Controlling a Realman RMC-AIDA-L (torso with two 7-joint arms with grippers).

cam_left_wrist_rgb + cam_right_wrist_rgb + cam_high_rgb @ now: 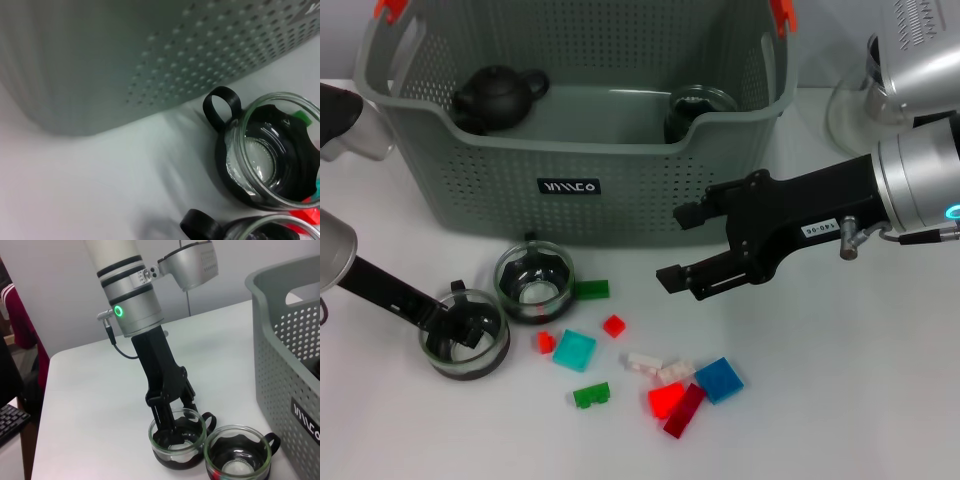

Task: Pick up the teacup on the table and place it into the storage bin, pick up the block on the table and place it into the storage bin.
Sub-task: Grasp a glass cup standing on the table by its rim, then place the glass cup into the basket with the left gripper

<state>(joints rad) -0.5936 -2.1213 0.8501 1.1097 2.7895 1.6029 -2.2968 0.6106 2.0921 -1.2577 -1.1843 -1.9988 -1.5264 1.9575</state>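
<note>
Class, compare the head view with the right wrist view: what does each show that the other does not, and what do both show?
Only the head view shows the scattered blocks, the black teapot inside the storage bin, and the open right pincer. Only the right wrist view shows the left arm's green light. Both show the bin, two glass teacups, and the left pincer reaching into one.

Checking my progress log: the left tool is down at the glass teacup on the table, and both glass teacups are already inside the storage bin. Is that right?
Not quite. The left tool is indeed at one glass teacup, but both it and the second teacup stand on the table in front of the storage bin, not inside it. The head view shows this.
</note>
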